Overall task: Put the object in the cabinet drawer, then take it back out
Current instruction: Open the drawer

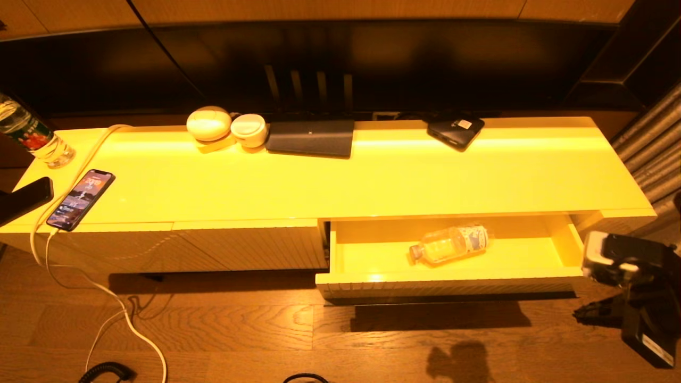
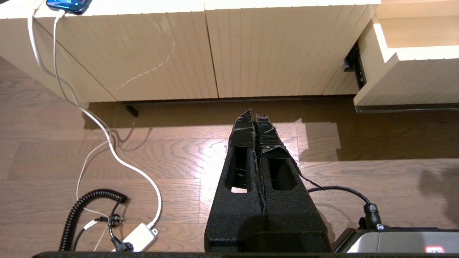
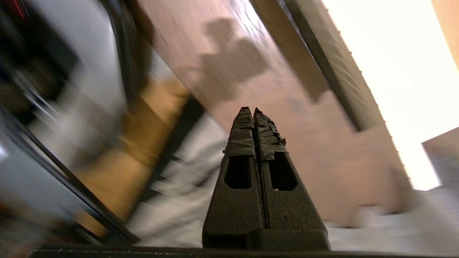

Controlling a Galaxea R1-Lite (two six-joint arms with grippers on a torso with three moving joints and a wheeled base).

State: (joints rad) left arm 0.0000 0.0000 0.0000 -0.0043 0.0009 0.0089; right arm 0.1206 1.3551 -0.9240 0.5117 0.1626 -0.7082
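Note:
The clear water bottle [image 1: 449, 243] with a white cap lies on its side inside the open pale-yellow drawer [image 1: 452, 284], cap pointing left. Nothing is touching it. My right arm [image 1: 633, 282] hangs just off the drawer's right front corner, above the floor. In the right wrist view its gripper [image 3: 254, 111] is shut and empty, and the ribbed drawer front [image 3: 344, 71] runs past beside it. My left gripper [image 2: 255, 113] is shut and empty too, low over the wooden floor in front of the closed ribbed panels [image 2: 161, 53]. The open drawer's corner [image 2: 408, 79] shows beside it.
On the cabinet top stand a bottle with a green-and-red label [image 1: 32, 135], a phone [image 1: 81, 199] on a white cable, two white round cases [image 1: 208, 123], a dark pad [image 1: 311, 137] and a black device [image 1: 456, 130]. Cables and a charger [image 2: 138, 236] lie on the floor.

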